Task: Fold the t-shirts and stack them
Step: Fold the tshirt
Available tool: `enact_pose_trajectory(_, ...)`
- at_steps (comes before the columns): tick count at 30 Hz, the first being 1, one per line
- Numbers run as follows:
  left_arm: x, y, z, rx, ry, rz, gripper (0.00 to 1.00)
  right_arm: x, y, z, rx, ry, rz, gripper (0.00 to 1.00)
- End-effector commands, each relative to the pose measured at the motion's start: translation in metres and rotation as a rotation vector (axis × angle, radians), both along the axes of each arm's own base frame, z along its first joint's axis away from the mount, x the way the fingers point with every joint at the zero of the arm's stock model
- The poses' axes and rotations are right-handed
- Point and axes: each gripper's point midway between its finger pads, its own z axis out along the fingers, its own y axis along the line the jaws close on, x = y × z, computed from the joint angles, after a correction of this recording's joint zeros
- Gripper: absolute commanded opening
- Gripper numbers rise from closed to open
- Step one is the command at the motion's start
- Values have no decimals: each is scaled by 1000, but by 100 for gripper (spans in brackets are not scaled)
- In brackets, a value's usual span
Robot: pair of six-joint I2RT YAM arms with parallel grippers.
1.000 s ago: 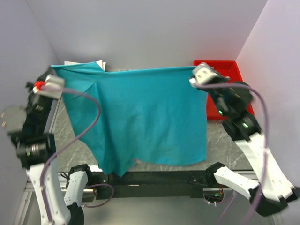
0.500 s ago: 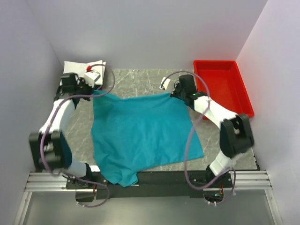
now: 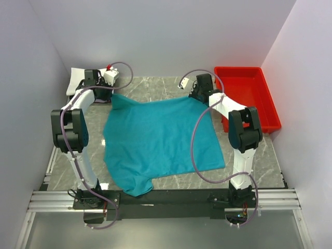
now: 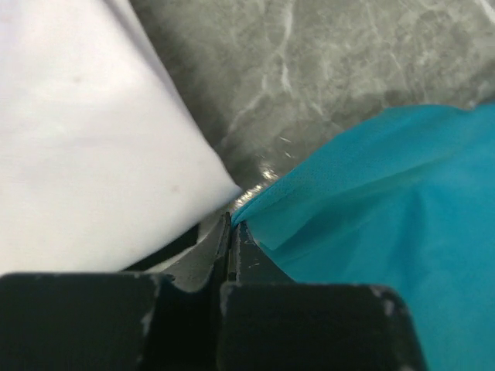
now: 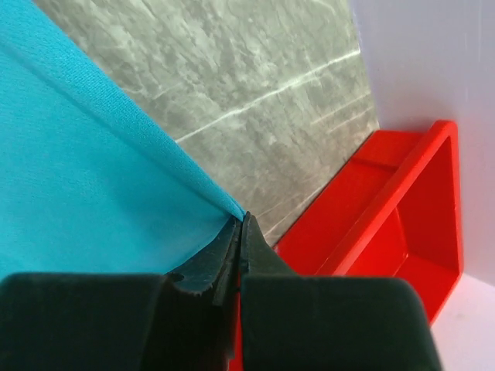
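We record one teal-blue t-shirt (image 3: 158, 137), spread nearly flat over the middle of the grey marbled worktop (image 3: 155, 85), with its near-left part reaching the worktop's near edge. We note the left hand (image 4: 230, 232) low at the far-left corner of this shirt, its fingers pressed together and clamped on that corner. The right hand (image 5: 240, 228) is likewise low at the far-right corner, its fingers together and pinching the cloth edge there. We list one white t-shirt (image 4: 85, 131) at the far-left corner of the worktop, just beside the left hand, its edge meeting the teal corner in the left wrist view. A red tray (image 3: 237, 69) sits at the far right, near the right hand and apart from the teal cloth.
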Motion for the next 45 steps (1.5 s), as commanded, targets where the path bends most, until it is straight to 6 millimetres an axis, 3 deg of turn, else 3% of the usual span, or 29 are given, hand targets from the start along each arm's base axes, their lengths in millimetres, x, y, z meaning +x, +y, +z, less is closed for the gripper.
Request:
enact_pose_trajectory(1,-11,-5,21,-20,11,13,1,6,0,16,25,-9,19,0)
enact_pose_trajectory(4,-41,-12,29,-14,42,-9,1,-3,-2,19,44,23,44,0)
enact_pose_trajectory(9,-111,-25,36,23,112,-69,1,-29,-5,22,73,96,97,0)
enact_pose_trajectory(12,-152,-43,36,39,151,-119,1,-48,-9,20,67,132,115,0)
enact_pose_trajectory(16,-189,-50,40,21,185,-83,1,-69,-16,18,51,174,140,0)
enact_pose_trajectory(23,-244,-52,7,37,373,-66,1,-92,-26,-5,13,248,166,0)
enact_pose_trajectory(31,-259,-50,-30,82,494,-105,1,-105,-33,-34,-23,331,164,0)
enact_pose_trajectory(34,-258,-48,-28,99,486,-122,1,-107,-34,-36,-26,348,161,0)
enact_pose_trajectory(41,-255,-39,-10,178,408,-182,1,-122,-34,-17,-20,348,176,0)
enact_pose_trajectory(45,-261,-37,-12,202,414,-218,1,-139,-39,-32,-47,399,179,0)
